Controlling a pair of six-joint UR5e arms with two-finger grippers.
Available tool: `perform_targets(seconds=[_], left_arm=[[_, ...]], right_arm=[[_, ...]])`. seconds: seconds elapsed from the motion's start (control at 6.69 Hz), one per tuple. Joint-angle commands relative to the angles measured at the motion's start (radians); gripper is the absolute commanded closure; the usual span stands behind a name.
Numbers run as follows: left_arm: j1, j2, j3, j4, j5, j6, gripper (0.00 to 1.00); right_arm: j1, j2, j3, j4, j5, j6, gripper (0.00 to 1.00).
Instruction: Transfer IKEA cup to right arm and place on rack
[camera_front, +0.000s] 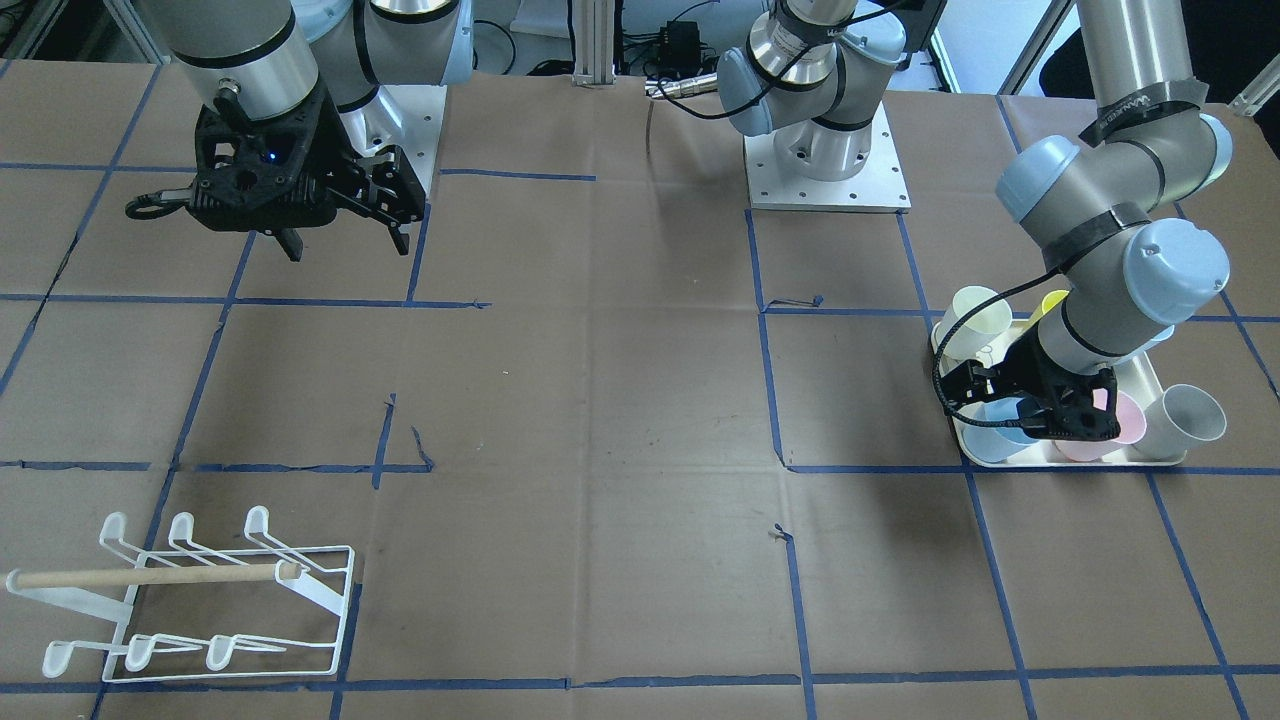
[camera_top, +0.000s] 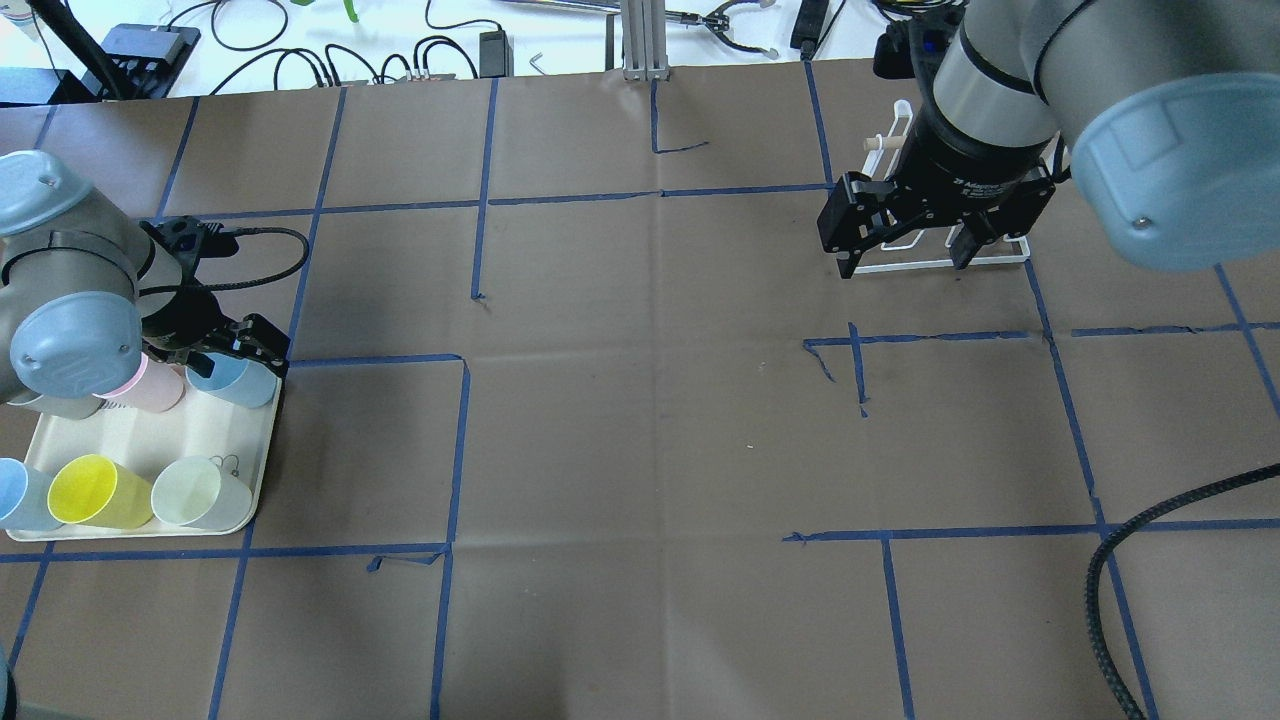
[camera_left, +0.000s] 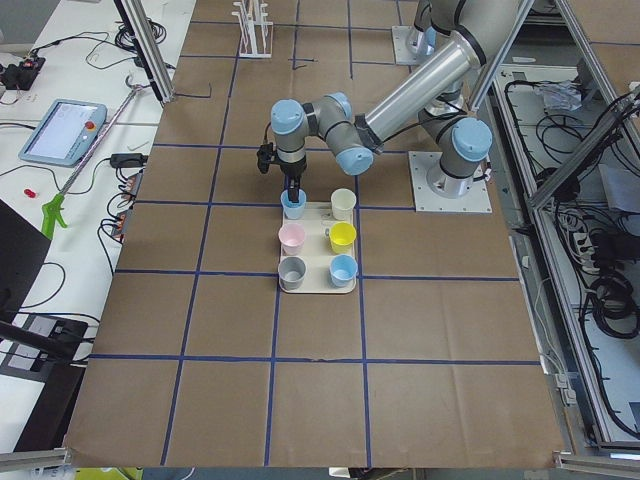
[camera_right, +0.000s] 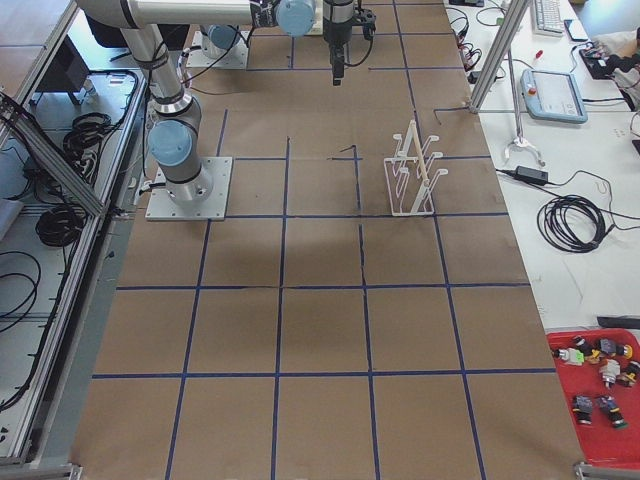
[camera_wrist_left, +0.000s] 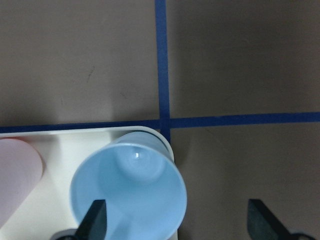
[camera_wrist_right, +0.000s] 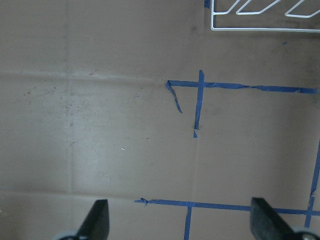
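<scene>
left wrist-mounted view tells it best, says the first: the left claw (camera_wrist_left: 180, 220) is spread wide over the pale blue cup (camera_wrist_left: 127, 190), which stands mouth-up in the corner of the cream tray (camera_wrist_left: 55, 155). one fingertip (camera_wrist_left: 97, 217) sits inside the mouth, and the other hangs out over the bare table (camera_wrist_left: 240, 75).

so it grips nothing yet, says the second. i read that as a pinch on the cup's wall, one finger in, one out. would you go lower first?

yes, i'd judge so. get deeper past the rim before closing, since a light wall held only at the lip may flex or swing. close gently too, because the cup is right at the tray's edge and the pink cup (camera_wrist_left: 15, 180) is just beside it.

then lift straight up, clear of the neighbours, before carrying it toward the middle?

that's how i'd do it. leave the cup's base and far side free, since the right claw (camera_top: 905, 262) needs somewhere to take hold. it hovers with its jaws apart and nothing between them, above the table near the white wire rack (camera_front: 150, 577), well apart from the tray.
</scene>
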Motion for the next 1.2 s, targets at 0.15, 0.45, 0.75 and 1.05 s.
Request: perform_targets(seconds=[0.15,0.45,0.75,1.05], left_arm=[[0.002,-0.012,0.001,0.017,0.004,0.001,0.15],[0.0,-0.009,0.007,0.019,0.026,-0.001,0.65],[0.009,-0.006,0.009,0.019,0.059,0.004,1.0],[0.029,0.029,0.039,0.004,0.056,0.007,1.0]], right_arm=[[0.0,0.007,0.012,-0.061,0.036,0.052,0.0],[0.002,0.028,0.115,-0.426,0.133,0.174,0.01],[0.003,0.025,0.258,-0.78,0.278,0.393,0.01],[0.009,0.021,0.35,-1.086,0.41,0.642,0.01]])
